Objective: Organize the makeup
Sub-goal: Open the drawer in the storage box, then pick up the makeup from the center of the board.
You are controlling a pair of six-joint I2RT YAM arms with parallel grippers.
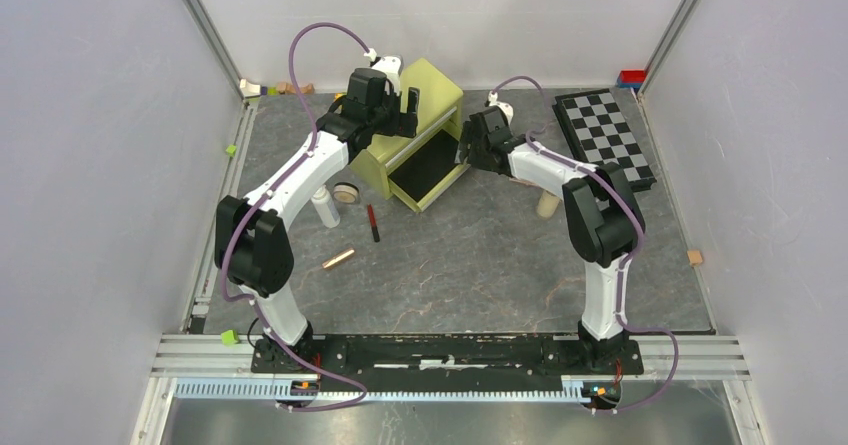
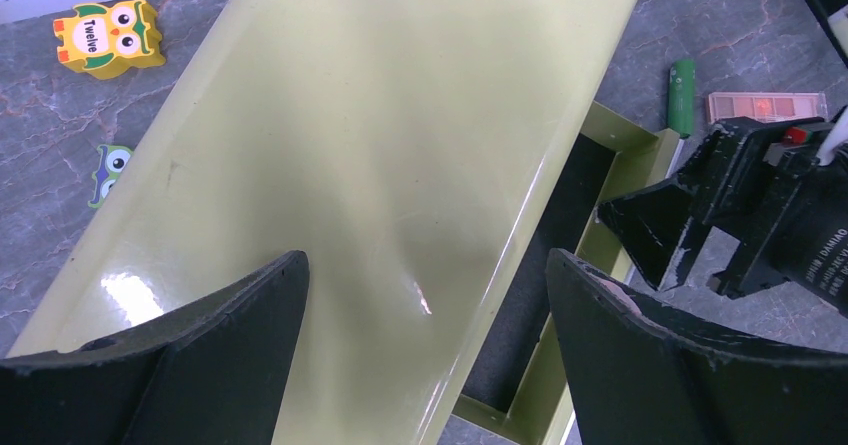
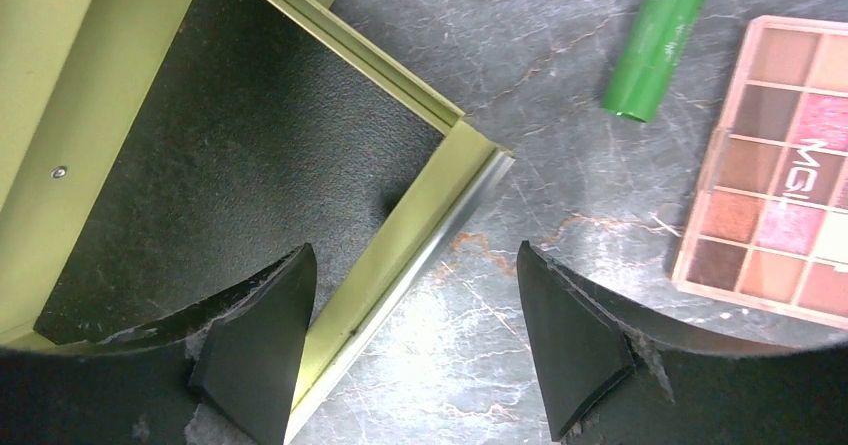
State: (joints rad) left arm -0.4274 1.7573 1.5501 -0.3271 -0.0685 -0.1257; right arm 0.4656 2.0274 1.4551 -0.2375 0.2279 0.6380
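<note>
Straddling the drawer rim [image 3: 400, 255], right fingers [image 3: 260, 355] apart, left fingers [image 2: 200, 365] apart over olive cabinet [image 2: 380, 115], green stick [image 3: 655, 40], palette [image 3: 780, 185] beside.

Top view: you've got bright, even, diffuse light from overhead. Shadows on the table [image 1: 470, 265] are soft and short, nothing blown out. Left wrist: white glare patches on the glossy olive box [image 2: 380, 115], with a broad soft shadow across its middle. Right wrist: bright specular streak along the drawer rim [image 3: 440, 235]. In both wrist views the fingers [image 2: 230, 365] read near-black, detail crushed, edges slightly soft; background stays sharp.
</note>
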